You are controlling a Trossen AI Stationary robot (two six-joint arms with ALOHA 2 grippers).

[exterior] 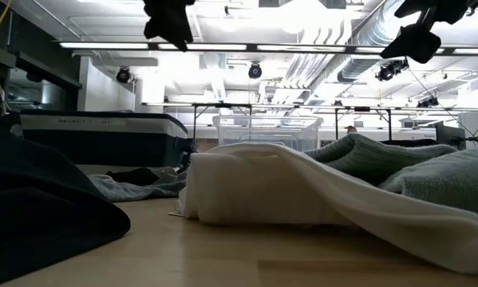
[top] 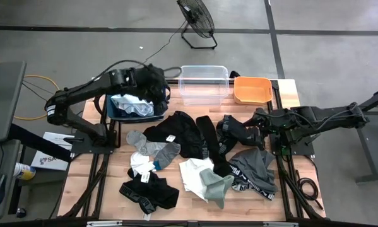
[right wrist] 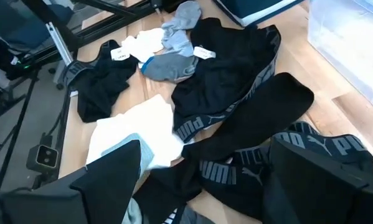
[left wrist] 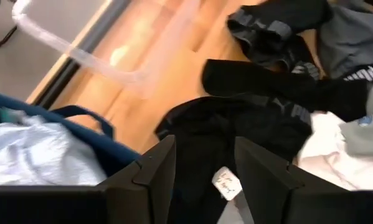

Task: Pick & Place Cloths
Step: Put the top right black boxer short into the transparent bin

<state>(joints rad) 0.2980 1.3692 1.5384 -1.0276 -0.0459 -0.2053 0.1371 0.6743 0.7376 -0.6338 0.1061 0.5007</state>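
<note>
At the left we see the left gripper above the navy bin, jaws partly apart and empty; pale blue cloth fills the bin. Mid-table, black, grey and white cloths lie heaped, leaving bare wood along the front edge. The right gripper hovers wide open over black garments.

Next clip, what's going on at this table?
A two-arm robot is sorting cloths off a wooden table. The left pincer hangs open and empty over the navy bin's edge; pale blue fabric already lies inside. The right pincer hovers wide open above black garments. The clear tub looks empty.
</note>
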